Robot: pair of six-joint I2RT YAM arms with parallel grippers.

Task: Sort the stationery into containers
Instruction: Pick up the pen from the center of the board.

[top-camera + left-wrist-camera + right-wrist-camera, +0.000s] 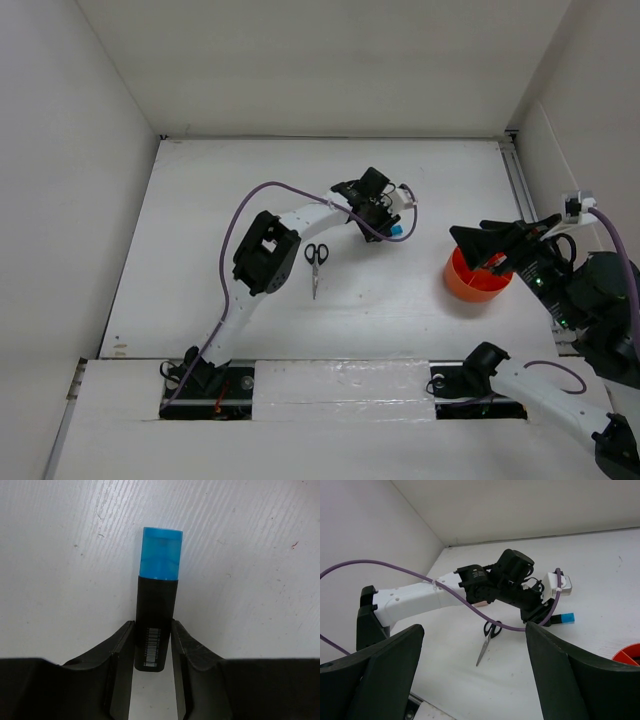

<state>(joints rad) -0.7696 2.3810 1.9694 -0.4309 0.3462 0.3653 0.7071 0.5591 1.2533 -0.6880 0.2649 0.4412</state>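
My left gripper (152, 625) pinches the black, blue-capped plastic marker (157, 592) at mid-barrel.
Likely light, stiff and slick; it sits well left of the round orange tub (468, 287).

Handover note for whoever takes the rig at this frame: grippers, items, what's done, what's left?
Left gripper: shut on the blue-capped marker, left of the orange tub; cannot tell if it is lifted.
Right gripper: open, empty, above the tub.
Scissors: flat on the table beside the left arm.
Done: marker gripped. Tub contents mostly hidden.
Left: marker into the tub, then the scissors.
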